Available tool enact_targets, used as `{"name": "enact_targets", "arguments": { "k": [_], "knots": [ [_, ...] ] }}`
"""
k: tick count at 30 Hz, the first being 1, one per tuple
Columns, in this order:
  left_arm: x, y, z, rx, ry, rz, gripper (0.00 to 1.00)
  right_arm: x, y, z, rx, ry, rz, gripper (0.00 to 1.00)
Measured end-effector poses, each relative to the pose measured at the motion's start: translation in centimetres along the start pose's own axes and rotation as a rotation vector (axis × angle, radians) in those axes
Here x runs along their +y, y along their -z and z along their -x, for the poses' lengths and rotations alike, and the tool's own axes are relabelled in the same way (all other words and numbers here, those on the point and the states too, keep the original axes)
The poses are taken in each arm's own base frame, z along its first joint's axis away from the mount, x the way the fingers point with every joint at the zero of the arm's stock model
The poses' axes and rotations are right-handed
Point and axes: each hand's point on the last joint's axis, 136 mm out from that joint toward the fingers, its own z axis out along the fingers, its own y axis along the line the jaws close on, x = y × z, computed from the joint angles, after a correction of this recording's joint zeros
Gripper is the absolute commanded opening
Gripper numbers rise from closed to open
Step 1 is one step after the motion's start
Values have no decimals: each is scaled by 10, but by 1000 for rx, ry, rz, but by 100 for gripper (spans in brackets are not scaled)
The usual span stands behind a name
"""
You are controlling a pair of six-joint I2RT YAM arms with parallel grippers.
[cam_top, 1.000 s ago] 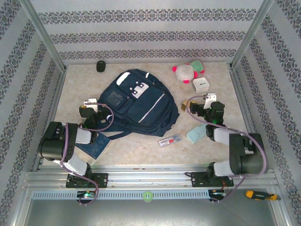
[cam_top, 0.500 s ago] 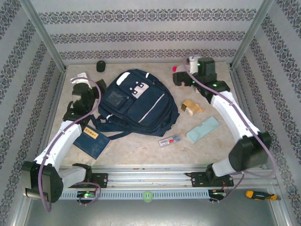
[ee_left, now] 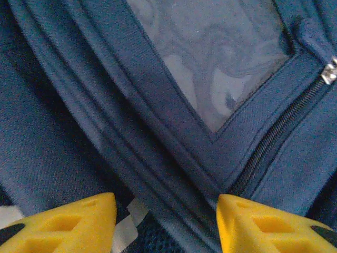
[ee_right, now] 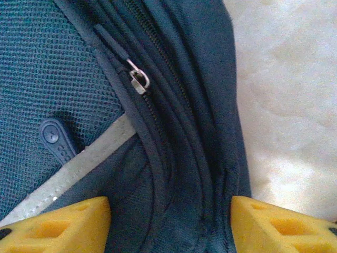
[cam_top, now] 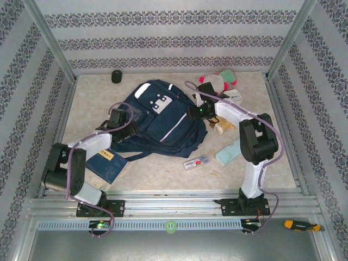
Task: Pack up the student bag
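Navy, white-striped student bag [cam_top: 157, 122] (buckle patches facing up) lies flat, central on the table [cam_top: 157, 171].

Legible text: none; gold title block on the cover of the dark blue book [cam_top: 107, 161], too small to read; red-and-white printed packet [cam_top: 196, 162] on the counter [cam_top: 163, 174], markings blurred; white patches on the student bag [cam_top: 163, 125], no lettering discernible.
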Motion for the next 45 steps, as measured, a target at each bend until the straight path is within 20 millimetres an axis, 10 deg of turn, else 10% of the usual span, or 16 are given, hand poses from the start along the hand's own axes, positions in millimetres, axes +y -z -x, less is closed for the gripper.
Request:
{"name": "enact_targets", "arguments": {
  "k": [24, 28, 35, 39, 45],
  "knots": [
    [-8, -66, 85, -115, -67, 98, 56, 119, 5, -119, -43, -112, 84, 63],
    [-18, -41, 82, -119, -135, 63, 69, 123, 30, -118, -84, -87, 131, 70],
    [-105, 80, 98, -320, -557, -168, 77, 129, 130, -76, -319, -58, 363, 73],
    [-148, 100, 58, -318, -927, -285, 82, 97, 147, -66, -382, -96, 381, 73],
    [-168, 50, -58, -92, -1445, -413, 85, 68, 138, -85, -359, -122, 363, 73]
  ]
}}
